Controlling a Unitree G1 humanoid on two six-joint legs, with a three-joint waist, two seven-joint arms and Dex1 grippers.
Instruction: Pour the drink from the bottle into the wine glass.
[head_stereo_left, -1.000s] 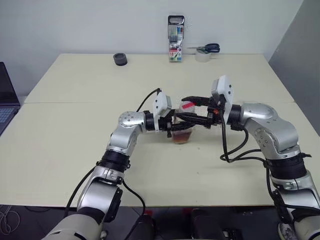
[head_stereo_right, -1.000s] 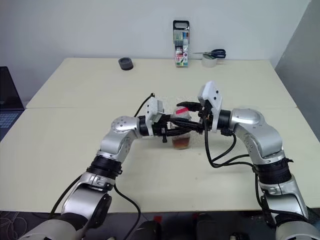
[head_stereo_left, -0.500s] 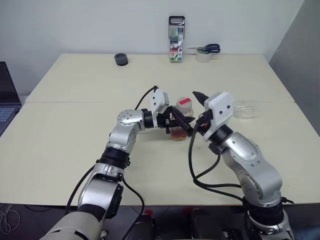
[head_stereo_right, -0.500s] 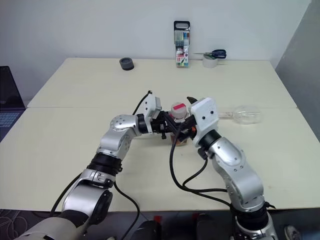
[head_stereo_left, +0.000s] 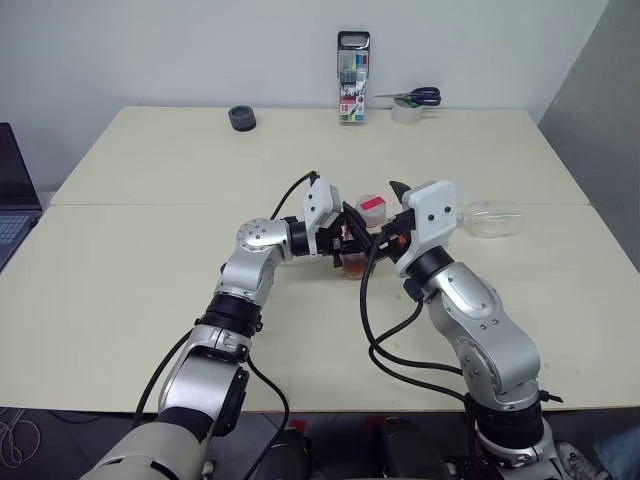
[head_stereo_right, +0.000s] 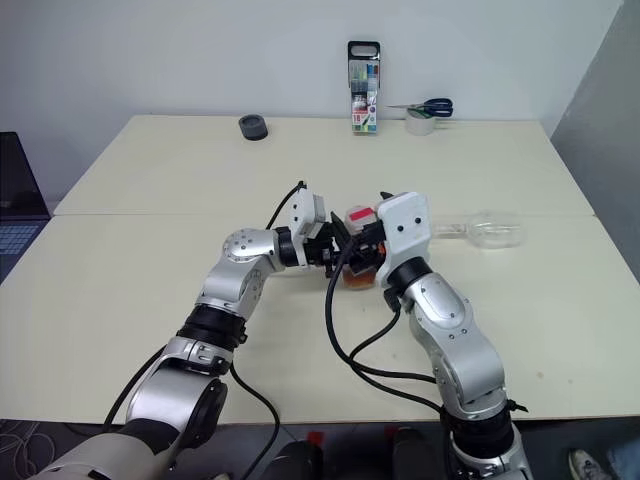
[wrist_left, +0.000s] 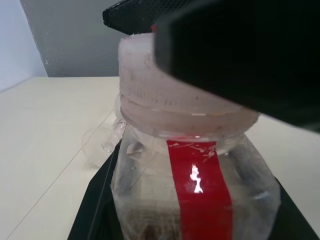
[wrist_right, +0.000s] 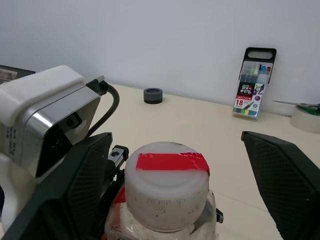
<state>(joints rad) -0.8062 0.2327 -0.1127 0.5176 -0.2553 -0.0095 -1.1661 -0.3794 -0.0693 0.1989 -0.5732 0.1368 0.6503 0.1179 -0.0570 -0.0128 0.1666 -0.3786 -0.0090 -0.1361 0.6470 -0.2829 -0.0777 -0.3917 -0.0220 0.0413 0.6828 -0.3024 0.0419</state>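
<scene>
The bottle (head_stereo_left: 362, 240) stands upright mid-surface, clamped at its body by the left tool (head_stereo_left: 350, 238). The right tool (wrist_right: 180, 165) straddles the taped cap (wrist_right: 166, 183), fingers apart — not gripping. Thin plastic, light and probably squashy, so hold low and gently. The wine glass (head_stereo_left: 487, 217) lies tipped over nearby — fragile.

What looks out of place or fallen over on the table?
The wine glass lies on its side on the table, to the right of the capped bottle. It would have to stand upright before any pouring.
</scene>
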